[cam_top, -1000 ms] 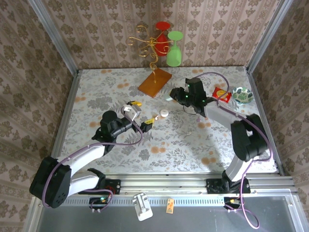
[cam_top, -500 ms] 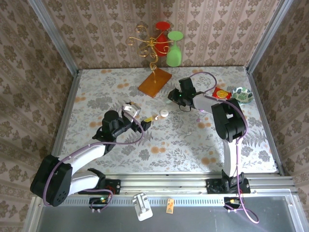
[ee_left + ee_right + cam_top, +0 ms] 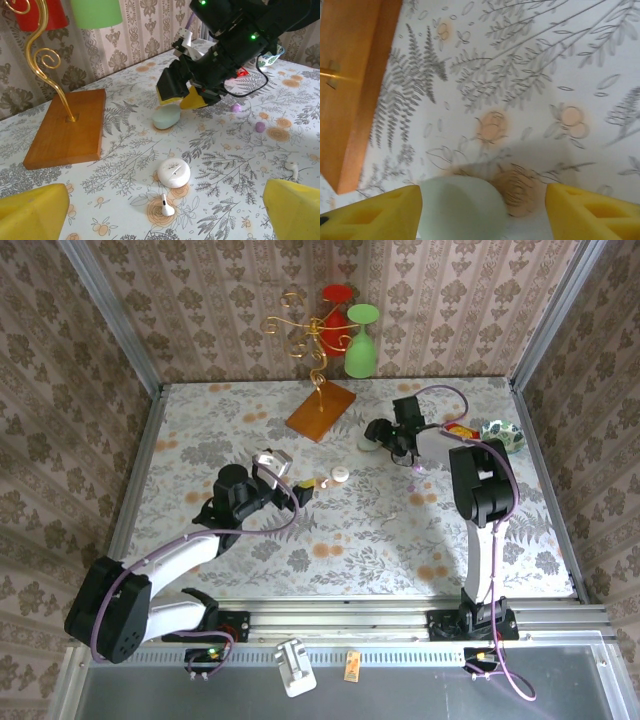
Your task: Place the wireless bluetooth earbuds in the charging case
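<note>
A white round case (image 3: pixel 173 173) lies on the flowered table (image 3: pixel 250 430), with one white earbud (image 3: pixel 166 206) just in front of it and another earbud (image 3: pixel 292 168) off to the right. My left gripper (image 3: pixel 162 220) is open wide, hovering short of the near earbud (image 3: pixel 323 481) and the white case (image 3: pixel 341 475). A pale green pebble-shaped case (image 3: pixel 462 207) rests on the table between my right gripper's (image 3: pixel 482 215) open yellow fingers (image 3: pixel 592 210). It sits against the left finger and well clear of the right one. From above, the right gripper (image 3: pixel 372 438) stands over this green case (image 3: pixel 366 445).
A gold wire stand on a wooden base (image 3: pixel 321 412) holds a red and a green cup (image 3: pixel 361 340) at the back. A small bowl (image 3: pixel 503 436) and a red packet (image 3: pixel 458 432) sit far right. Two small purple bits (image 3: pixel 259 127) lie near the right arm.
My right gripper's jaws have opened wider around the pale green case, and the right arm has reached down to the table. The left gripper has drawn back slightly from the white case.
</note>
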Robot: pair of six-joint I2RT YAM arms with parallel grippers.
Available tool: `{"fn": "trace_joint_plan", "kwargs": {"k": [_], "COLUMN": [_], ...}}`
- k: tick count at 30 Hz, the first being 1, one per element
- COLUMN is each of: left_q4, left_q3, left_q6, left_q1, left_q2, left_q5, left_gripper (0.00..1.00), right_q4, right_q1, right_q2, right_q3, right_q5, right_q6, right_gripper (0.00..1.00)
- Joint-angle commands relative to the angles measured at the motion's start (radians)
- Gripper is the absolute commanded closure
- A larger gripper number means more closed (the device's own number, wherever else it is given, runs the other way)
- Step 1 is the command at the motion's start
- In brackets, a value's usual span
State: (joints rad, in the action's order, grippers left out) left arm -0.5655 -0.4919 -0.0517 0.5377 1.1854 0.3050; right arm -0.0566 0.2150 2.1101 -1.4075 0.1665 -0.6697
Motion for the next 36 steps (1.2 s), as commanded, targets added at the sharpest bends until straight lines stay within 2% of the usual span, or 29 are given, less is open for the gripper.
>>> {"fn": "trace_joint_plan", "kwargs": {"k": [1,6,9,17,24,29,36], "left_q4": [0.009,0.005,-0.007,-0.014,-0.019,-0.019,-0.025], "left_q3": [-0.024,-0.013,-0.004,0.011,0.034,0.044,0.049], "left_q6": [0.028,0.030,0.029,0.028,0.033,0.032,0.036], "left_q1": [-0.017,-0.039,-0.050,-0.058,-0.057,-0.060,-0.064], "left_q2": [-0.010,-0.013,-0.015,-0.018,-0.039,-0.047,-0.046], "left_q5": [-0.021,-0.027,-0.027,-0.020,-0.025,-0.027,-0.030], "left_gripper": [0.00,0.00,0.00,0.00,0.00,0.00,0.00], "right_q4": [-0.048,-0.116,-0.153,-0.282,-0.350,-0.380,-0.385], "right_q1": [0.016,0.089,0.163,0.317,0.351,0.360,0.369], "right_q2": [-0.118,-0.193,-0.208,-0.107,-0.006,0.032,0.015], "right_q3": [0.055,0.102,0.113,-0.009,-0.117,-0.151,-0.123], "right_q5": [-0.045,-0.076,-0.156,-0.301,-0.315,-0.302,-0.267], "right_q6": [0.103,0.237,0.295,0.332,0.331,0.327,0.334], "right_gripper": [0.30,0.26,0.25,0.26,0.31,0.39,0.35]}}
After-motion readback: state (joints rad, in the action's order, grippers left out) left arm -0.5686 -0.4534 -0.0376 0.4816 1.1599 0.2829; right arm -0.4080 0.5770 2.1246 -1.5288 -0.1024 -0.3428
